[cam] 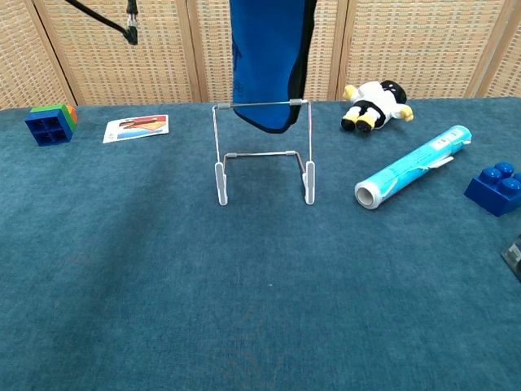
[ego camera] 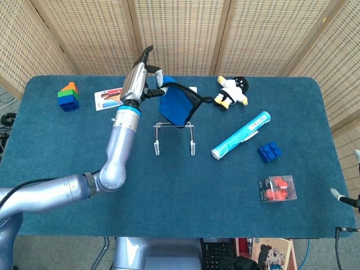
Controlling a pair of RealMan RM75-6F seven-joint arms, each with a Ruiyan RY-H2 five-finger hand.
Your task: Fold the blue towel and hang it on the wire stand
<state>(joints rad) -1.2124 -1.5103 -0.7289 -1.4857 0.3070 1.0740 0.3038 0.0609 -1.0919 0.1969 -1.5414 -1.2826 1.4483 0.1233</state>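
Note:
The folded blue towel (ego camera: pixel 175 106) with a dark edge hangs from my left hand (ego camera: pixel 140 80), which grips its top. In the chest view the towel (cam: pixel 267 65) dangles just behind the top bar of the wire stand (cam: pixel 262 153), its lower end below that bar; the hand itself is above that frame. The wire stand (ego camera: pixel 174 136) sits at mid-table, directly under the towel in the head view. Only fingertips of my right hand (ego camera: pixel 344 197) show at the right edge, apart and holding nothing.
A card (ego camera: pixel 108 98) and stacked coloured blocks (ego camera: pixel 67 96) lie at the left. A panda plush (ego camera: pixel 232 91), a rolled tube (ego camera: pixel 241 135), a blue brick (ego camera: pixel 269 152) and a clear box of red pieces (ego camera: pixel 277 189) occupy the right side.

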